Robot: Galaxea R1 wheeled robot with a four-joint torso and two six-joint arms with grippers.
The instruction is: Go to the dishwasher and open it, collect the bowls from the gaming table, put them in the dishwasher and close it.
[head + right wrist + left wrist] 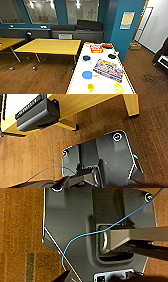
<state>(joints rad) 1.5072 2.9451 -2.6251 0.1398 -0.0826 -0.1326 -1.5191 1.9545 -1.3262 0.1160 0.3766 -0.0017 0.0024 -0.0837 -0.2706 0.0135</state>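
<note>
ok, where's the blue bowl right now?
Head view: the blue bowl sits on the white gaming table, near its left edge, just left of the colourful box.

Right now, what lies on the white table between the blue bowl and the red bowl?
In the head view, between the blue bowl and the red bowl lie a black bowl and an orange box.

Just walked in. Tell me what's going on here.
The robot faces the long white gaming table and is handling nothing. On the table lie small bowls: a blue one, two black ones, a yellow one and a yellow-green one, beside a colourful flat box and an orange box. A yellow-wood table stands to the left. Both wrist views look down at wooden floor.
</note>
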